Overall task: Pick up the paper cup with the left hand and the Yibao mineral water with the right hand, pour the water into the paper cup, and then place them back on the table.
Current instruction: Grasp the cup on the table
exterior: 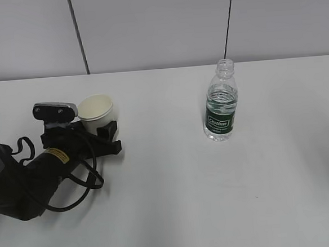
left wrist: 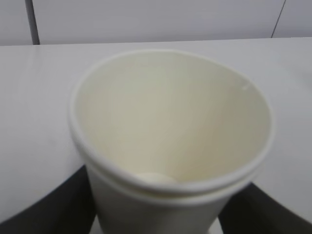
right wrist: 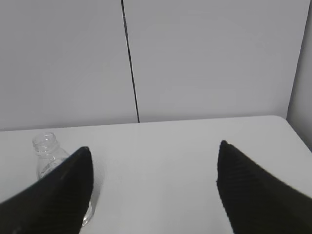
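A pale grey panelled wall [exterior: 158,28] stood behind the white worktop [exterior: 175,202]; two dark vertical seams [exterior: 78,33] split the wall above it.

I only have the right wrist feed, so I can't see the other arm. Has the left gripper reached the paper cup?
Observer: Yes. In the exterior view the left gripper has its fingers on either side of the paper cup.
Operator: Is the cup upright?
Observer: It leans slightly toward the arm; the left wrist view looks into its open mouth, and it appears empty.
Operator: Where's the bottle relative to the cup?
Observer: The Yibao mineral water stands upright, well apart to the cup's right on the table, with nothing gripping it.
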